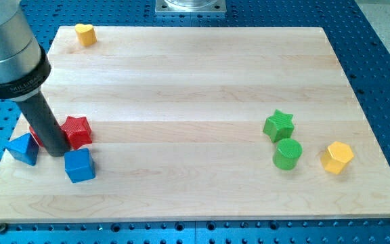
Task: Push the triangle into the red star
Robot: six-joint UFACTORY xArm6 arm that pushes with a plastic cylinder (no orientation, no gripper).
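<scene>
My tip (55,152) is the bare lower end of a dark rod – there is nothing on it to open or close, and it holds nothing; it rests on the wooden board (195,88) at the view's lower left, pressed in among a small cluster of blocks. Nearest the view's bottom sits a blue cube (79,165), just beside my tip on its lower right. The blue triangle (23,148) lies to the view's left of my tip, close by and right at the board's left edge. The red star (77,131) sits just to the upper right of my tip, seemingly touching the rod, so my tip stands between the triangle and the star. A sliver of another red block (35,135) shows behind the rod on its left side – its shape cannot be made out. Well apart, toward the view's right, are a green cylinder (287,154), a yellow hexagon-like block (336,157) beside it, and a green star (279,125) just above the cylinder. Farthest off, at the board's top left corner, sits a yellow heart (84,33). By count: two blue, two red, two green, two yellow blocks.
</scene>
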